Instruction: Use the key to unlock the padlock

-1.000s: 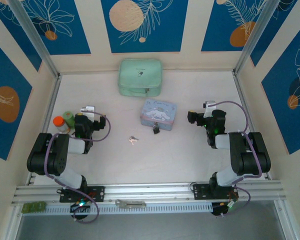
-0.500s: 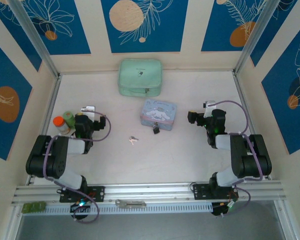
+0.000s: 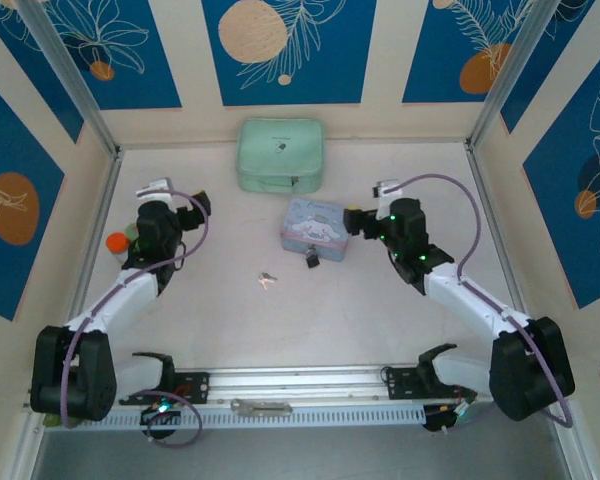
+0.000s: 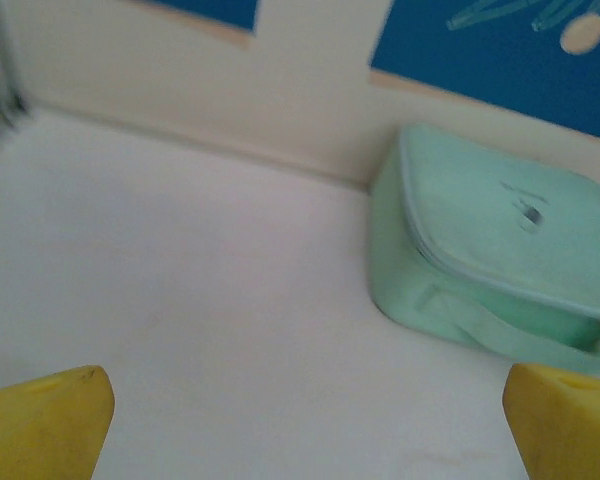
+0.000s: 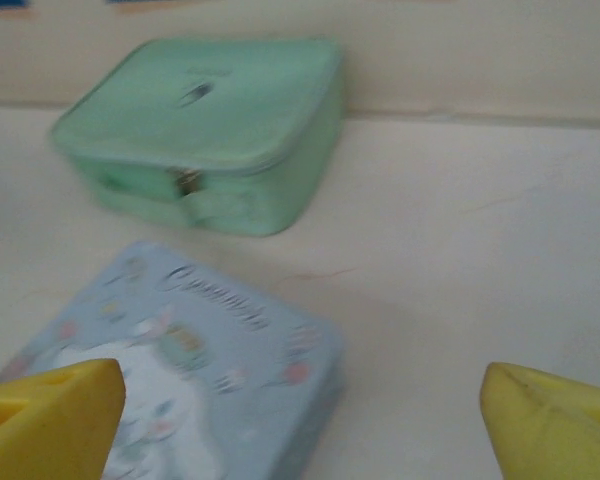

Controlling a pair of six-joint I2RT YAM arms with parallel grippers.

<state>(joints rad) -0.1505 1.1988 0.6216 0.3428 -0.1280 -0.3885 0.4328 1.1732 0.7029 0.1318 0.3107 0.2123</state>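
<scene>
The tiny black padlock (image 3: pixel 311 258) lies against the near side of the light-blue cartoon tin (image 3: pixel 317 227). The small silvery key (image 3: pixel 266 280) lies on the table to the padlock's left, nearer the arms. My left gripper (image 3: pixel 196 205) hangs open at the back left, well away from both. In the left wrist view this gripper (image 4: pixel 305 440) has only bare table between its yellow fingertips (image 4: pixel 42 422). My right gripper (image 3: pixel 353 222) is open just right of the tin. In the right wrist view this gripper (image 5: pixel 300 430) has the tin (image 5: pixel 180 370) at its left fingertip (image 5: pixel 50 420).
A mint-green zipped case (image 3: pixel 280 155) stands at the back wall, also seen as the case (image 4: pixel 490 260) and the case (image 5: pixel 205 125). Two small bottles (image 3: pixel 120 240) stand at the left wall. A long grey metal tool (image 3: pixel 262 407) lies on the front rail.
Both arms have stretched away from their bases. The left gripper mainly rose. The right gripper swung left and now sits beside the tin.
</scene>
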